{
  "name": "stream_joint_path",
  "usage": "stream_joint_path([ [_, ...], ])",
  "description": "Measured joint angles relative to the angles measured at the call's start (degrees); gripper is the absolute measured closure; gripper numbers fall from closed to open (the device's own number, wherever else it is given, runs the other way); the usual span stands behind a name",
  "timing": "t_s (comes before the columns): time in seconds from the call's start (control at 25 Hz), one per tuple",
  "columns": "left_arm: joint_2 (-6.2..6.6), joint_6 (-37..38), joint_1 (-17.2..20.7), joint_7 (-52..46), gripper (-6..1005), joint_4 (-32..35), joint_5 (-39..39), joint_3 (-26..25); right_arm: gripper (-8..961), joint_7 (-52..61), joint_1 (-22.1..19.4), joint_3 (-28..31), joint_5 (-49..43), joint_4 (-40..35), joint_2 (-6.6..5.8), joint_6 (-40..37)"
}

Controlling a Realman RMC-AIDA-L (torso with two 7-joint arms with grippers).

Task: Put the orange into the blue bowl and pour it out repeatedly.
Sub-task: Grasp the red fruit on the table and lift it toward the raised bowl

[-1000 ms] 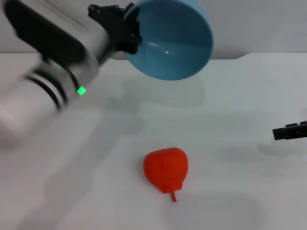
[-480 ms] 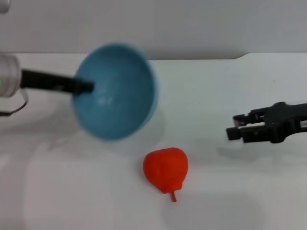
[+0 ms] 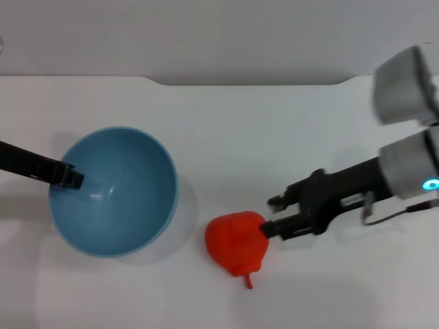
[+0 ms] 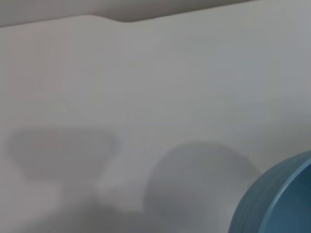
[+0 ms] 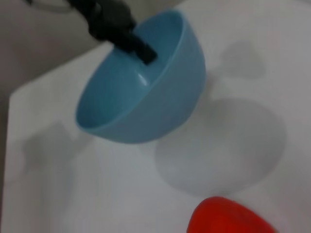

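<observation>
Left claw [image 3: 72, 179] pinches the blue bowl [image 3: 113, 192] by its rim, bowl lifted clear of the white table [image 3: 226, 123], on the left, empty. Orange [image 3: 236, 242] sits on the table just right of the bowl. Right claw [image 3: 269, 214] spread, tips at the orange's right side.

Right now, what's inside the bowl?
Nothing but the left end effector finger gripping the bowl at its rim. The orange lies outside on the table, by the right end effector. Only a small part of the inside is hidden.
</observation>
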Motion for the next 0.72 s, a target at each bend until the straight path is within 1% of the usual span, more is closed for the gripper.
stream_joint_path([
  [0.08,0.0,0.3,0.1,-0.1,1000,0.2,0.1,0.2,426,0.0,2.0,-4.1,0.0,2.6,0.05,2.8],
  [0.24,0.0,0.7,0.3,-0.3,999,0.3,0.2,0.2,440,0.0,4.7,-11.3,0.3,6.5,0.3,8.8],
  [0.44,-0.01,0.9,0.4,-0.2,999,0.3,0.3,0.2,458,0.5,4.8,-19.3,4.4,7.7,0.54,17.5],
  [0.56,-0.01,0.9,0.2,-0.1,1000,0.2,0.3,0.3,469,0.8,4.4,-21.0,5.2,8.5,0.6,20.5],
  [0.72,-0.01,0.9,0.1,0.0,1000,0.1,0.4,0.5,483,1.4,4.4,-20.7,5.8,9.8,0.41,21.3],
])
